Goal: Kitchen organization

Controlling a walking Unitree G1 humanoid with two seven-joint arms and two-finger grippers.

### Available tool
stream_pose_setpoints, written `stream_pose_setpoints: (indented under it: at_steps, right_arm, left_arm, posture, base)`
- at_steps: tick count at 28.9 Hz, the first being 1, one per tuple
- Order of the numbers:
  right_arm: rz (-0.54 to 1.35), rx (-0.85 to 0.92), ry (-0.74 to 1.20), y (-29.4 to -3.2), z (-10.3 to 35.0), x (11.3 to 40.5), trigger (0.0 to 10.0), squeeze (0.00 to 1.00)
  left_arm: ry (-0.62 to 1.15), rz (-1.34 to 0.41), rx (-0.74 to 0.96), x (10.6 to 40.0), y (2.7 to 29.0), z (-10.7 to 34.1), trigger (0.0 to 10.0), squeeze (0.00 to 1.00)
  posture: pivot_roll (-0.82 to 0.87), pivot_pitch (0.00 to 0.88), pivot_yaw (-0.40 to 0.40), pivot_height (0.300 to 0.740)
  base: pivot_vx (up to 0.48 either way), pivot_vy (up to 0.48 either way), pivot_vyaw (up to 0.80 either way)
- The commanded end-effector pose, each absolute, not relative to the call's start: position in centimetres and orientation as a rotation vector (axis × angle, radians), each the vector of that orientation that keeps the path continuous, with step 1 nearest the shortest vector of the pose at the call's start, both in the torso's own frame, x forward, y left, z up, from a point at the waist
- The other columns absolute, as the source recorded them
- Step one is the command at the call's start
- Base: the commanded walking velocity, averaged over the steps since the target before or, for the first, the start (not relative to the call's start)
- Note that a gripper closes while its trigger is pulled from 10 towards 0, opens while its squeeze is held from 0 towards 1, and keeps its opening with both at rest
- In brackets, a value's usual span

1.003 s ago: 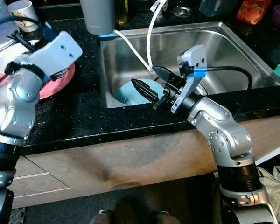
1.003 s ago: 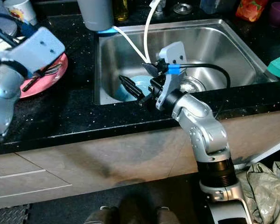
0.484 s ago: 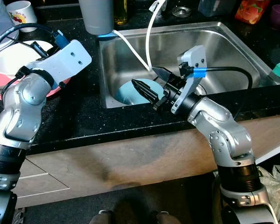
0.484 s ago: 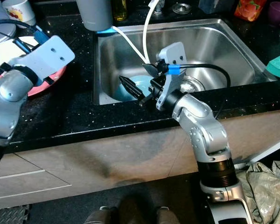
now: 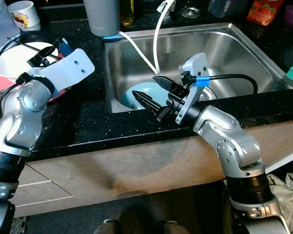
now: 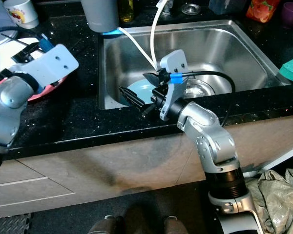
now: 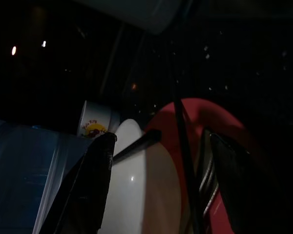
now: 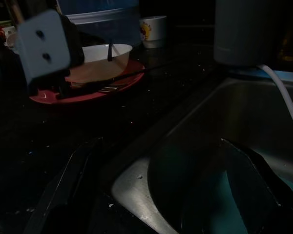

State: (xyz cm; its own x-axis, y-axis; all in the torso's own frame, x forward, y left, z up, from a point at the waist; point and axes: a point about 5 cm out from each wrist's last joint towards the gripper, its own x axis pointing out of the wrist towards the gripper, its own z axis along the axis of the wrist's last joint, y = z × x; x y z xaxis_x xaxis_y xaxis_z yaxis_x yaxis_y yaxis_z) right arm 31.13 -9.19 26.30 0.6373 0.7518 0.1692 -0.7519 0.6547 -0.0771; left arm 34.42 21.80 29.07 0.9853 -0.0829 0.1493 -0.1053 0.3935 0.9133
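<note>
Two grippers are at work around the sink [image 5: 244,53]. The right gripper [image 5: 154,92] hangs over the sink's front left corner, its fingers spread apart with nothing between them: one finger lies just above the front rim, the other reaches out over the basin. Directly beneath it, on the sink floor at that corner, lies a light blue plate [image 5: 139,92]. Two white hoses [image 5: 155,44] curve down into the basin from the sink's back edge, and a drain [image 6: 198,88] sits near the middle of the floor.

To the sink's left, on the black counter [image 5: 88,117], a red plate [image 6: 44,87] carries a white bowl [image 5: 14,61]. The left gripper [image 7: 158,187] hovers over them, fingers apart and empty, with a dark thin utensil [image 7: 183,161] lying across the plate between them. A white mug [image 5: 23,13] stands behind the bowl, and a grey cup [image 5: 101,17] stands at the sink's back left corner.
</note>
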Motion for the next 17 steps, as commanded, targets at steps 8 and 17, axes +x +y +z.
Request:
stream_pose_setpoints:
  at_steps: [8,17]
  right_arm:
    - [0.881,0.007,-0.184,-8.8,26.1,30.8,10.0,0.0]
    - [0.877,0.008,-0.184,-8.8,26.2,30.8,10.0,0.0]
  left_arm:
    - [-0.146,0.011,1.227,35.0,23.0,27.6,10.0,0.0]
    - [-0.185,0.045,1.251,35.7,23.6,27.7,10.0,0.0]
  posture:
    - [0.02,0.187,0.008,0.74]
    - [0.01,0.196,0.004,0.74]
  base:
    - [0.0,0.0,0.0]
    - [0.0,0.0,0.0]
